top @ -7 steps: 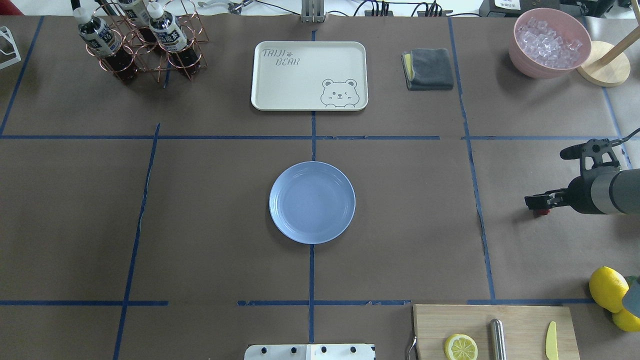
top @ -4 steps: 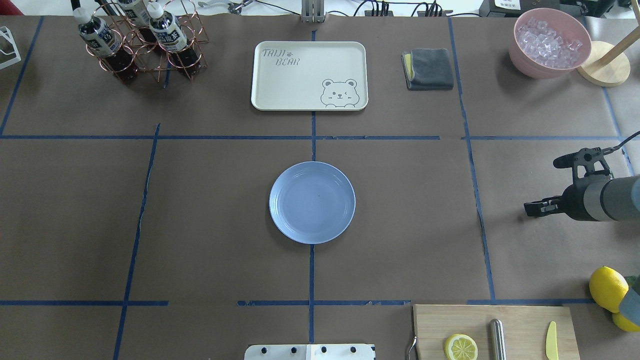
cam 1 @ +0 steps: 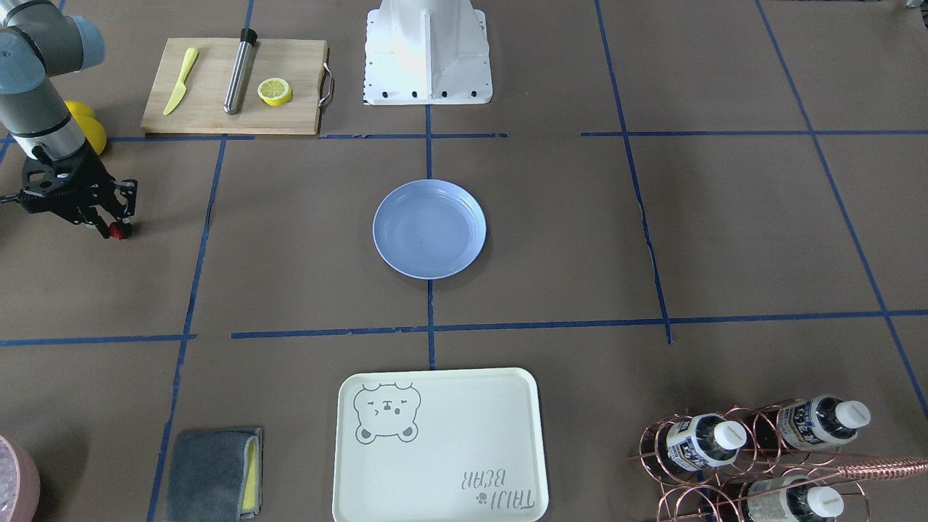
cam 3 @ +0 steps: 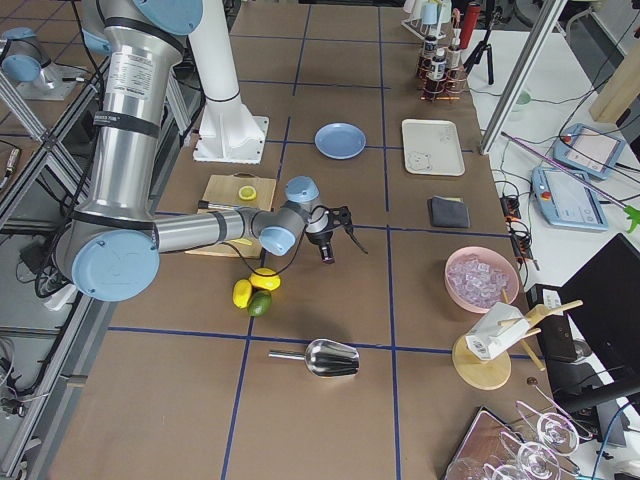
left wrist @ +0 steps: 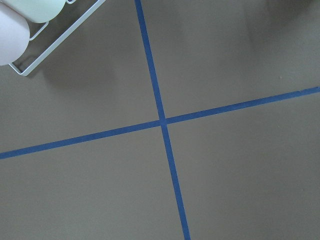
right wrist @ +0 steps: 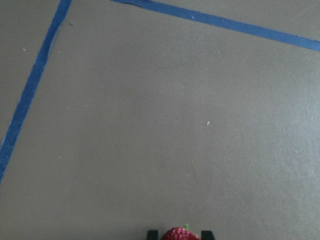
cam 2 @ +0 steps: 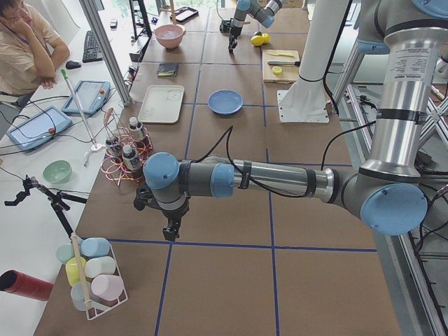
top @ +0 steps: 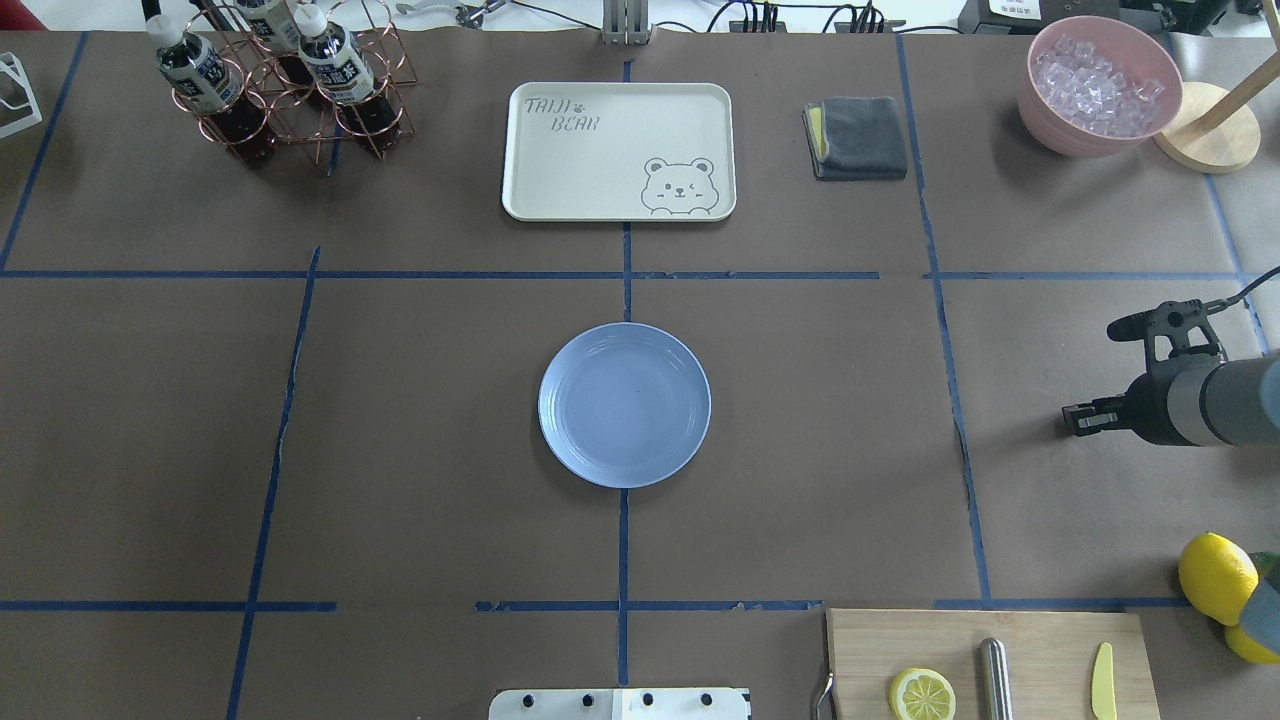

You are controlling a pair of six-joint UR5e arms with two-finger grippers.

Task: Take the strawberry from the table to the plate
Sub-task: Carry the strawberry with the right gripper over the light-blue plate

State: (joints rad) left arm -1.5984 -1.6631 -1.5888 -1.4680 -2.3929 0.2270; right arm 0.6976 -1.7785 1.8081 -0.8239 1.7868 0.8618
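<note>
The strawberry [right wrist: 179,233] shows at the bottom edge of the right wrist view, a small dark-red bumpy berry pinched between two black fingertips [right wrist: 152,234]. My right gripper [cam 1: 112,226] is shut on the strawberry [cam 1: 117,232], low over the table [cam 1: 652,217] at the robot's far right. From overhead the right gripper [top: 1078,419] hides the berry. The light-blue plate [cam 1: 429,228] lies bare in the middle of the table, far from the berry, as the overhead view of the plate [top: 624,405] confirms. My left gripper [cam 2: 170,229] hangs over the table's far left end; I cannot tell its state.
A wooden cutting board [top: 1040,640] with a lemon half [top: 921,693], a metal rod and a yellow knife lies near the right arm, beside whole lemons [top: 1215,578]. Further back stand a cream bear tray [top: 618,150], a folded cloth [top: 857,137], a pink ice bowl [top: 1098,85] and a bottle rack [top: 290,80].
The right arm has sunk lower and drawn back slightly toward the table's right edge. The berry, seen below the fingers a second ago, is now covered by the gripper from above.
</note>
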